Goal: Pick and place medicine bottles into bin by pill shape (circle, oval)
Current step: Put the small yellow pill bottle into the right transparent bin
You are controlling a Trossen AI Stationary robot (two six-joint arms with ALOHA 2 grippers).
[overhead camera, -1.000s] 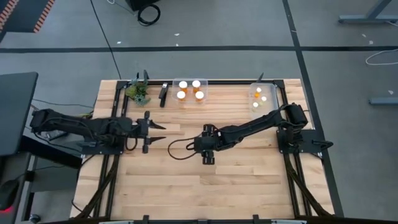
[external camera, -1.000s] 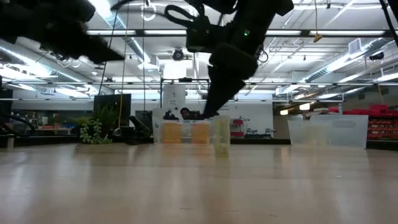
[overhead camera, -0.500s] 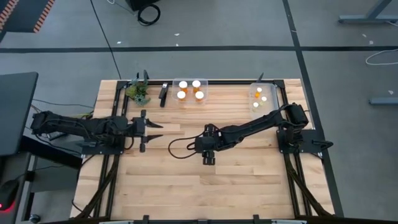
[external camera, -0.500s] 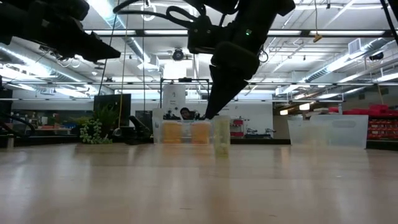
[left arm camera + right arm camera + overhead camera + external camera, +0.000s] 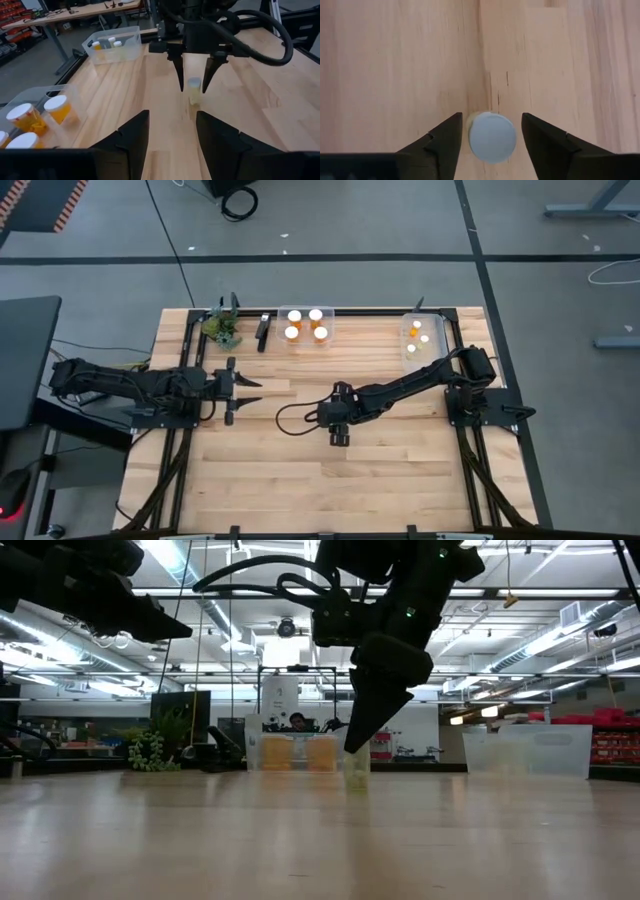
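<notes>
Right gripper (image 5: 192, 75) hangs over the middle of the bench (image 5: 400, 470), pointing straight down, its fingers (image 5: 440, 145) about half open and holding nothing. A bottle (image 5: 194, 90) stands upright on the bench directly beneath it; the right wrist view shows its white cap (image 5: 492, 137) in the gap between the two fingers, with clear space on both sides. In the left wrist view the fingertips flank the cap without touching it.

Left gripper (image 5: 250, 383) waits above the left part of the bench, aimed toward the centre, fingers parted and empty.

At the far edge, a clear bin (image 5: 305, 340) holds four white-capped bottles (image 5: 292, 333); a second clear bin (image 5: 440, 330), near the right corner, holds three more (image 5: 411, 349). A small plant (image 5: 222, 327) sits at the far left corner, beside a black stapler.
</notes>
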